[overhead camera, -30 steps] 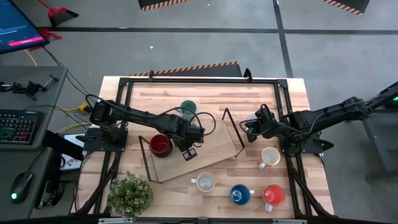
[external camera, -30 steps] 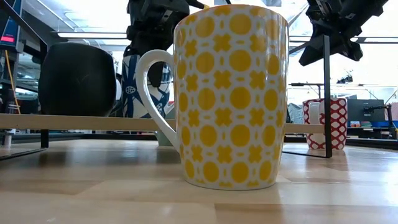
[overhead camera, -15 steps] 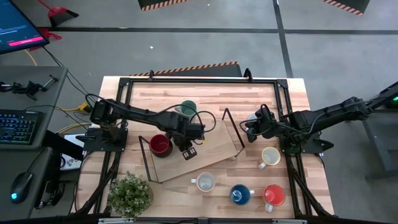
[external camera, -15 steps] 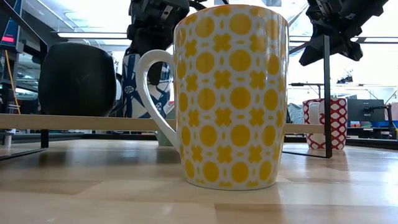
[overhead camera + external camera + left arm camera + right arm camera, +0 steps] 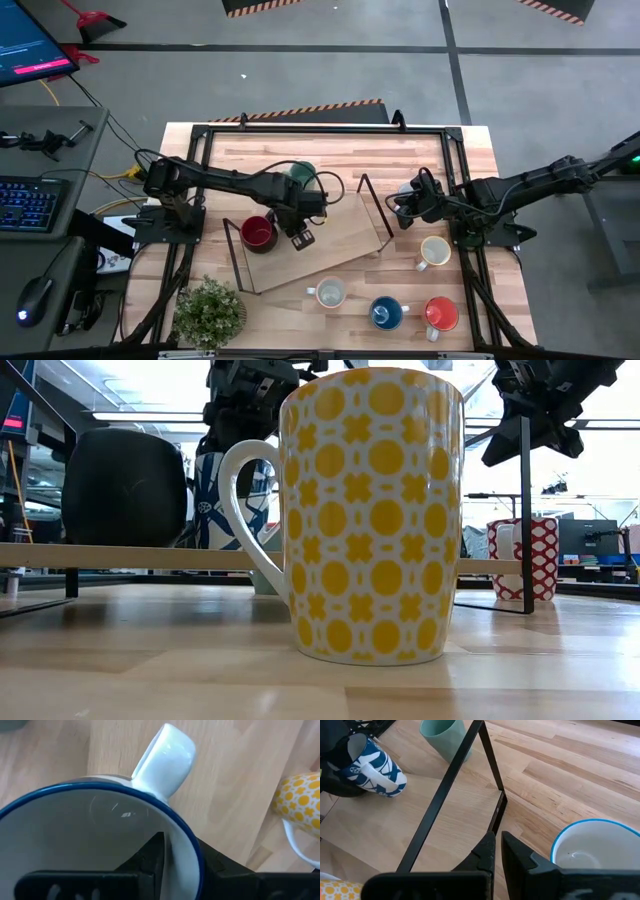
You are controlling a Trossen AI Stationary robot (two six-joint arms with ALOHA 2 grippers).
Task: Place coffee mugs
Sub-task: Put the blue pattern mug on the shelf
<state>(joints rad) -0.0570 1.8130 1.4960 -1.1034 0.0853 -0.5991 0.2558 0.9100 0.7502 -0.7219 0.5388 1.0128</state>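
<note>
My left gripper (image 5: 298, 228) stands over the slanted wooden shelf board (image 5: 350, 235), pointing down, shut on a white mug with blue pattern (image 5: 375, 766). A dark red mug (image 5: 257, 233) stands on the board beside it. A teal-green mug (image 5: 301, 173) stands on the table behind. My right gripper (image 5: 400, 208) waits shut at the right, next to a white blue-rimmed mug (image 5: 592, 851). A yellow-patterned mug (image 5: 370, 515) stands on the table in front of the shelf. My left gripper holds the blue-and-white mug by its rim (image 5: 192, 851), one finger (image 5: 150, 852) inside the cup and the other outside its wall, a little aside from the handle (image 5: 165, 755). The fingers come from above. The mug hangs slightly tilted, close over the shelf board; whether its base touches I cannot tell.
Along the table's near edge stand a blue mug (image 5: 387, 312), an orange mug (image 5: 441, 313) and a potted plant (image 5: 208, 312); a cream mug (image 5: 434, 250) stands just behind the orange one. The shelf's black wire end frames (image 5: 375, 215) rise at both ends of the board.
</note>
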